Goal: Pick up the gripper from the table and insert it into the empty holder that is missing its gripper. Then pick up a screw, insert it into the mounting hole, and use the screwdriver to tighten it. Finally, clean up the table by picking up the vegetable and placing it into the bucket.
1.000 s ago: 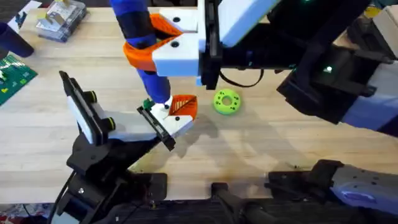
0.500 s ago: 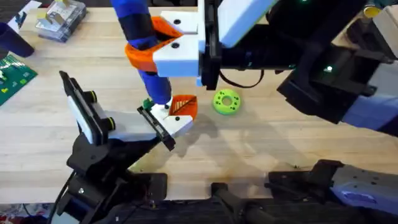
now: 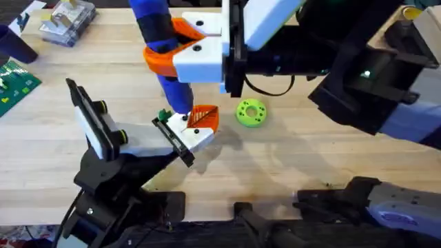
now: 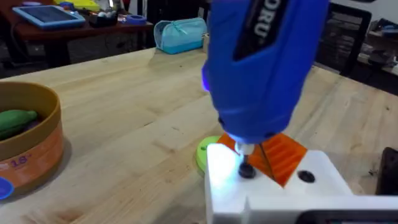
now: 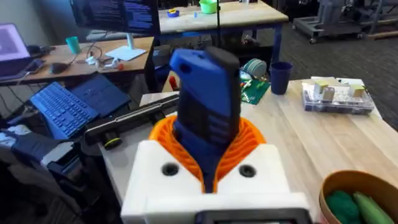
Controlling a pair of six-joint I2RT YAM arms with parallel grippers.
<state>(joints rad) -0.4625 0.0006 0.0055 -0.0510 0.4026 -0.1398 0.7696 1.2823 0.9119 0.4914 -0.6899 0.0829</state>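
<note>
My right gripper (image 3: 171, 54) is shut on the blue screwdriver (image 3: 160, 41), which it holds upright; the orange pads (image 5: 252, 140) clamp the driver's body (image 5: 205, 106). The metal tip (image 4: 244, 152) rests on a dark screw (image 4: 247, 172) in the white gripper block (image 3: 195, 134) with its orange ribbed part (image 3: 204, 117). That block sits against the black holder plate (image 3: 173, 140) at the end of my left arm's white link (image 3: 141, 140). The green vegetable (image 4: 15, 118) lies inside the orange bucket (image 4: 28, 155), which the right wrist view also shows (image 5: 348, 183).
A green ring disc (image 3: 251, 112) lies just right of the block. A clear plastic box (image 3: 67, 21), a dark blue cup (image 3: 14, 43) and a green circuit board (image 3: 14, 84) sit at the far left. A second hole (image 4: 305, 177) shows in the block.
The right gripper and the screwdriver's upper body have shifted slightly to the right. The tip stays on the block, and the left arm has not moved.
</note>
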